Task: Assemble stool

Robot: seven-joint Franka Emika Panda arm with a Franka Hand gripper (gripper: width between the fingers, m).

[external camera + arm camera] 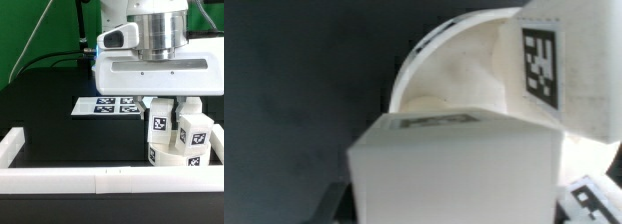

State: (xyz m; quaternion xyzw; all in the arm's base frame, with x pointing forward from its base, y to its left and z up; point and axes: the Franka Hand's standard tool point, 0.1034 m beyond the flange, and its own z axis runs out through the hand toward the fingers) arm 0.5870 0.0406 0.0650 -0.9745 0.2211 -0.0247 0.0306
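Gripping one white stool leg (158,124), the gripper (160,112) is clenched on the leg's top; jaw contact itself is partly hidden by the wrist housing in the exterior view. The leg is white, blocky, upright, with a black-and-white square tag on its face. It stands on or just above the seat disc (178,154), contact not clear. The seat disc is a low round white piece, tags on its side wall, close to the white rail (95,179). A second leg (193,130) stands beside the held leg, towards the exterior view's right, also tagged, upright or slightly tilted, hard to tell. Third leg not made out.

Wrist view: a big white block, the held leg (455,165), fills the frame close to the camera; behind it is a curved white wall, probably the seat disc (464,65), and a tagged white face (544,65).

The marker board (108,104) lies flat on the black table (45,110), beyond the seat disc, apart from it. The rail runs just in front of the seat disc and turns up the table's side at the exterior view's left. Black tabletop lies open between that side of the rail and the marker board. Tight room between seat disc and rail.
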